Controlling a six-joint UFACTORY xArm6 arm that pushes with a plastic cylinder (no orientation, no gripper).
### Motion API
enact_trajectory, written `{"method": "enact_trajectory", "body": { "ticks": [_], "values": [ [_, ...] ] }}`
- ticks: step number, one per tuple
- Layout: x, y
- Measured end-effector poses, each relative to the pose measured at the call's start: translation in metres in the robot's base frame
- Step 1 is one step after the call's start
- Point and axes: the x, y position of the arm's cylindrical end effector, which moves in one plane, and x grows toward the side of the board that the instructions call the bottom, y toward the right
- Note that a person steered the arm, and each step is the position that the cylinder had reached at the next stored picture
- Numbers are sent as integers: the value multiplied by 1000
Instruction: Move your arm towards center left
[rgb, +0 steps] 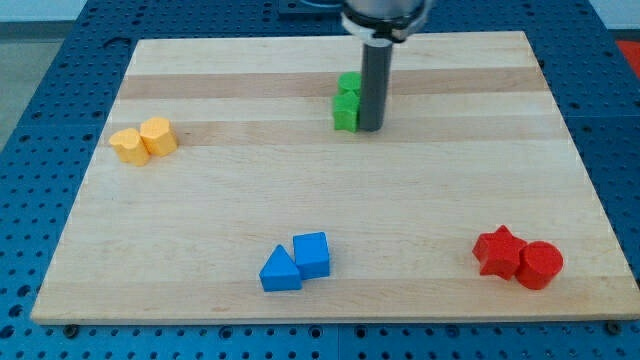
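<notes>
My tip (370, 127) rests on the wooden board (320, 290) near the view's top centre, touching the right side of two green blocks (346, 102) that stand one behind the other. Two yellow blocks (143, 140) sit side by side at the view's centre left, far to the left of the tip. A blue triangular block (279, 271) and a blue cube (312, 254) lie together at the bottom centre. A red star-shaped block (499, 250) and a red cylinder (539, 265) lie together at the bottom right.
The board lies on a blue perforated table (40, 150) that shows on all sides. The arm's dark body (385, 15) hangs over the board's top edge.
</notes>
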Motion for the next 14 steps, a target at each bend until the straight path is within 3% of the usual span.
{"method": "enact_trajectory", "body": {
  "ticks": [1,3,6,9,10,13,14],
  "values": [
    [0,10],
    [-47,36],
    [17,29],
    [18,26],
    [38,10],
    [41,-201],
    [61,-236]
  ]
}}
